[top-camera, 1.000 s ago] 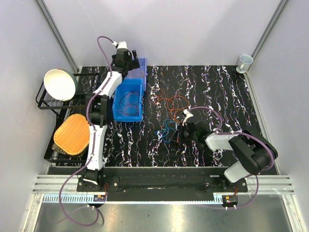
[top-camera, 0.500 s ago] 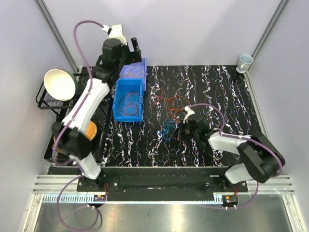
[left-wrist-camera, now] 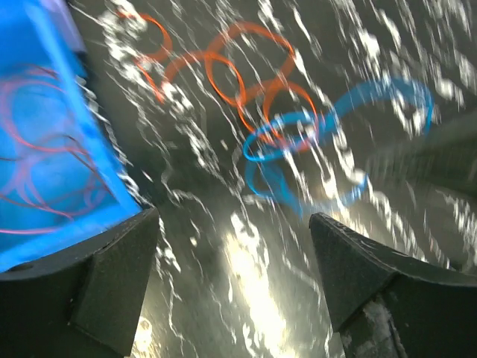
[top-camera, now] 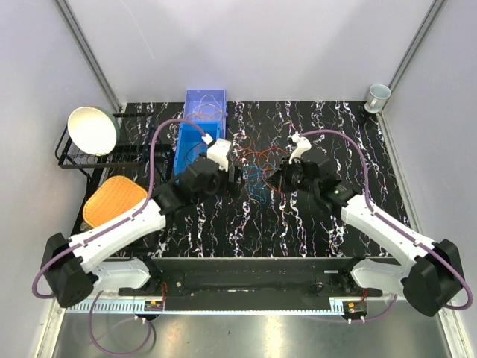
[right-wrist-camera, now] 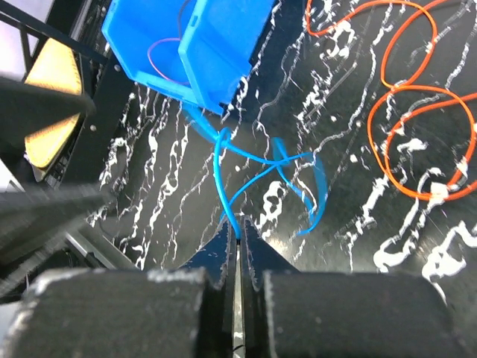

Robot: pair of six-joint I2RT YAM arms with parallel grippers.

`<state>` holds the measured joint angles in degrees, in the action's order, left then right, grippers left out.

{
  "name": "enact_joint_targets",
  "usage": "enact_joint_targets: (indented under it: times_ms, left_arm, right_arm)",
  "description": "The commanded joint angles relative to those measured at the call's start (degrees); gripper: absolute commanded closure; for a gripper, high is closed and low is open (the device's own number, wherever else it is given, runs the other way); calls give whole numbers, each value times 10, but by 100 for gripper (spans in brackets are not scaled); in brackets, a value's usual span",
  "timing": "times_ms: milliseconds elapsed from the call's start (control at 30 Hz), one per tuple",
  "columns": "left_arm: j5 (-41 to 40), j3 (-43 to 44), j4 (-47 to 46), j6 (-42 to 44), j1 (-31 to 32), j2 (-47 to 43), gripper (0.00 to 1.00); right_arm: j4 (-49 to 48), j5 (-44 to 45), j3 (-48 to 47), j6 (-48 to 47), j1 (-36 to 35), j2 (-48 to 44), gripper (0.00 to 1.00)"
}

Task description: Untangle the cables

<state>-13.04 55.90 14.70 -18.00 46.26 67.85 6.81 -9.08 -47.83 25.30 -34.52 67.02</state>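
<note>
No legible markings on the gear. Table is black with white marble veining, boxed in by plain pale wall panels. Aluminium rail runs along the near edge.

Left side: black wire rack holding a white bowl, with an orange pad in front of it. Cup sits in the far right corner. Two blue bins end to end: pale bin at the back, bright bin nearer, with thin reddish loops lying inside it.

The cables sit mid-table just right of the bright bin, between the two arms. Orange cable lies in loops on the far side; blue cable overlaps its near edge.

Left gripper: jaws wide apart, nothing between them, hovering beside the bright bin and aimed at the tangle. Left wrist view is motion-blurred.

Right gripper: fingers pinched together on the blue cable, which rises off the table into the tips.
</note>
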Motion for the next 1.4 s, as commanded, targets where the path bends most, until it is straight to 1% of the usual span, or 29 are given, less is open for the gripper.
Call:
enact_joint_targets:
  times_ms: [0,133,333,467,633,767,967,1267,1367]
  left_arm:
    - [8,-42,-110,18,19,-61,13]
    - [26,-60,-129,15,24,-63,13]
    - [46,-80,-186,14,39,-63,14]
    - [44,-70,-190,17,52,-33,15]
    - [29,-58,-201,20,66,-1,14]
    - [0,-49,-210,13,74,25,14]
    - [-22,-53,-247,3,75,40,14]
    - [-29,-45,-283,-6,76,67,14]
    - [-37,-43,-297,-6,76,83,18]
  right_arm:
    - [79,12,-38,-22,-5,-32,100]
    - [109,11,-57,-28,-4,-57,100]
    - [145,4,-69,-35,-5,-81,100]
    - [161,-9,-74,-42,-4,-95,100]
    - [181,-13,-79,-43,-4,-110,100]
    - [189,-29,-82,-40,-5,-119,100]
    - [208,-56,-92,-46,-5,-130,100]
    - [214,-88,-90,-46,-4,-137,100]
    - [215,-111,-95,-46,-4,-140,100]
